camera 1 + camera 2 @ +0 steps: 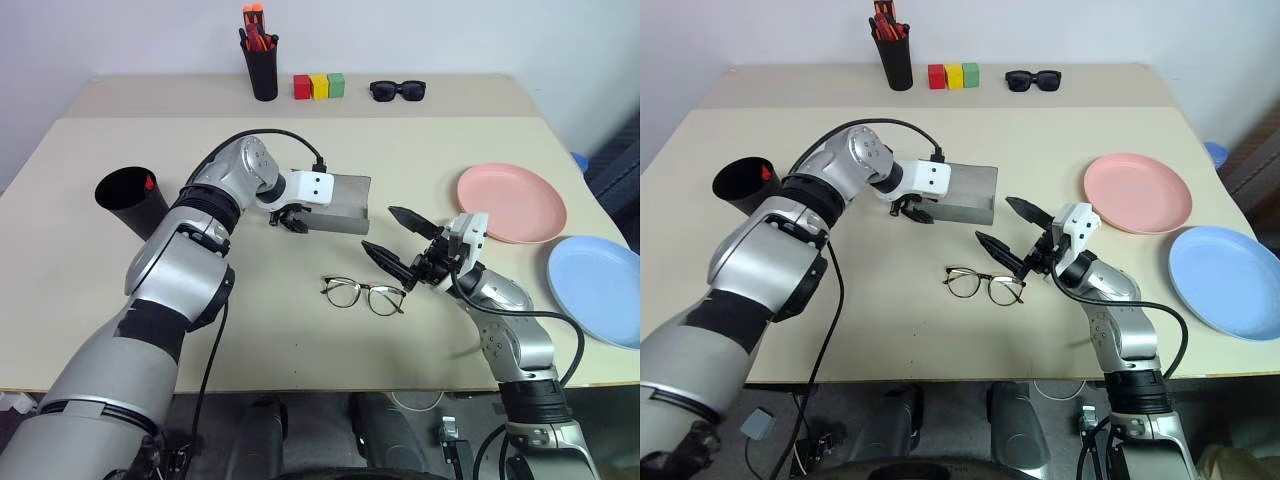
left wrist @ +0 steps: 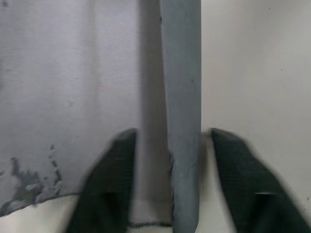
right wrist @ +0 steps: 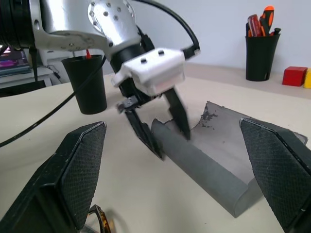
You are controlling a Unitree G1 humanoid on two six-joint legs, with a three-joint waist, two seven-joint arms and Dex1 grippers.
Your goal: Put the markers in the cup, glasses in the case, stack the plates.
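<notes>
The grey case (image 1: 345, 200) lies open at the table's middle. My left gripper (image 1: 290, 222) points down over its near-left wall. In the left wrist view one finger (image 2: 112, 174) is inside the case and the other outside. The outer finger is against the wall and the inner one stands a little off it, so the gripper is open. The wire-framed glasses (image 1: 363, 293) lie flat in front of the case. My right gripper (image 1: 380, 228) hovers open just right of them, empty. The black cup (image 1: 130, 200) stands at the left with a marker's red end (image 1: 149, 182) showing inside. The pink plate (image 1: 511, 202) and blue plate (image 1: 597, 288) lie side by side at the right.
A slim black pen holder (image 1: 262, 65) with orange- and red-handled tools, three coloured blocks (image 1: 319, 86) and black sunglasses (image 1: 398, 90) line the far edge. The blue plate reaches the table's right edge.
</notes>
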